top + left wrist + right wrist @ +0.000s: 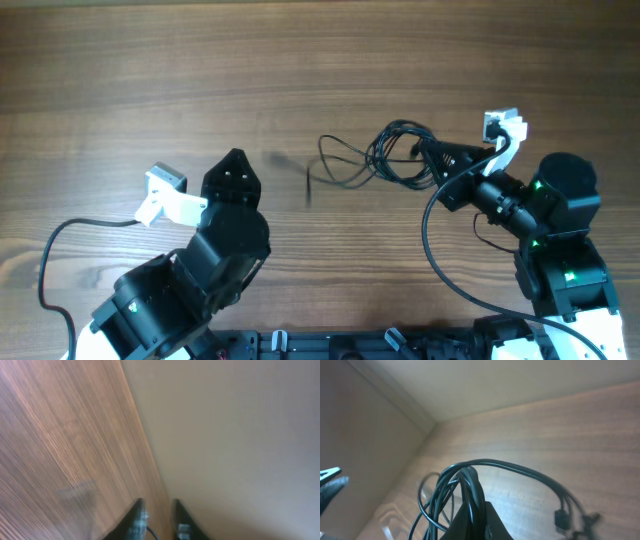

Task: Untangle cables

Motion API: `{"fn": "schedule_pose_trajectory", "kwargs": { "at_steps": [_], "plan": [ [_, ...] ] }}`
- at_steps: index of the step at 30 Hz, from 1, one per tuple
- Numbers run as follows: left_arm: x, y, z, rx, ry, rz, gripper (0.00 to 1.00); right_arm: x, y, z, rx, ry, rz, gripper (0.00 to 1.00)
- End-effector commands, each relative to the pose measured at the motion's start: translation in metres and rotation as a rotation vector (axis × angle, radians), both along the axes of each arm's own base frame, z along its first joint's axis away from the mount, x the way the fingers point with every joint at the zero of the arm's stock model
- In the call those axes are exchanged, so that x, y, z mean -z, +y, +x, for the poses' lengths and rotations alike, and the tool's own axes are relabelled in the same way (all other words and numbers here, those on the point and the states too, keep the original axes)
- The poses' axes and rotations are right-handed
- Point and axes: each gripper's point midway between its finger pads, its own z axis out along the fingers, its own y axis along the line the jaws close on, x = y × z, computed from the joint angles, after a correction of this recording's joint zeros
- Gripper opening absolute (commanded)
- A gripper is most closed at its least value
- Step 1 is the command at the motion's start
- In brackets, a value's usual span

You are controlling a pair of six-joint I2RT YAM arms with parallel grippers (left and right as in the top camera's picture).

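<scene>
**Tangle pinched on the right, second hold not yet made**

My right gripper (420,150) is closed tight on the cables (385,160), which sit as a knotted bunch right of centre in the overhead view. In the right wrist view the loops drape over my closed fingertips, and a small plug (561,520) hangs low at the right of the frame. One loose strand (312,180) trails from the bunch toward the middle of the bench (150,60).

My left gripper (235,165) is in the lower left of the overhead view, well apart from the bunch. Its wrist view shows the jaws only narrowly parted, with a thin black cable visible between them.

I judge this to be the early pulling-apart step: one side is anchored and the other is not. The next move calls for my left gripper to widen, reach the trailing strand and draw it away from the pinned loops, gently, so the knot loosens rather than tightens.

No container is in view; the bunch is held up above the bare bench.
</scene>
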Motion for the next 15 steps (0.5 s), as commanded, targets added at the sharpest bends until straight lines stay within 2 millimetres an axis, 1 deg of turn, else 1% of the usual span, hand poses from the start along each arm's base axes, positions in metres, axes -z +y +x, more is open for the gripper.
{"fn": "schedule_pose_trajectory", "kwargs": {
  "at_steps": [1, 3, 4, 5, 6, 8, 9, 10, 12, 14, 15],
  "plan": [
    [-0.004, -0.004, -0.001, 0.055, 0.003, 0.056, 0.42, -0.008, -0.006, 0.006, 0.044, -0.030, 0.005, 0.04],
    [-0.002, -0.008, -0.002, 0.121, 0.007, 0.165, 0.69, -0.007, -0.006, 0.006, 0.042, -0.030, 0.003, 0.04],
    [-0.002, -0.010, -0.002, 0.157, 0.004, 0.223, 0.78, -0.008, -0.005, 0.005, 0.037, -0.032, 0.002, 0.04],
    [-0.004, -0.013, -0.001, 0.203, -0.008, 0.306, 0.81, -0.008, -0.005, 0.005, 0.038, -0.032, 0.002, 0.04],
    [-0.008, -0.020, -0.001, 0.289, -0.033, 0.432, 0.83, -0.008, -0.005, 0.006, 0.038, -0.033, 0.002, 0.04],
    [-0.008, -0.048, -0.007, 0.543, -0.092, 0.656, 0.84, -0.008, -0.004, 0.005, 0.030, -0.037, 0.001, 0.04],
    [-0.004, -0.063, -0.013, 0.679, -0.127, 0.752, 0.85, -0.011, 0.001, 0.002, -0.012, -0.064, -0.013, 0.04],
    [-0.001, -0.076, -0.019, 0.786, -0.158, 0.818, 0.88, -0.014, 0.006, -0.002, -0.054, -0.091, -0.021, 0.04],
    [0.008, -0.095, -0.027, 0.944, -0.201, 0.908, 0.93, -0.020, 0.018, -0.013, -0.166, -0.154, -0.036, 0.04],
    [0.017, -0.108, -0.031, 1.063, -0.239, 1.007, 0.94, -0.021, 0.023, -0.019, -0.219, -0.175, -0.040, 0.04],
    [0.022, -0.114, -0.033, 1.116, -0.256, 1.056, 0.97, -0.022, 0.026, -0.022, -0.245, -0.189, -0.045, 0.04]
  ]
}}
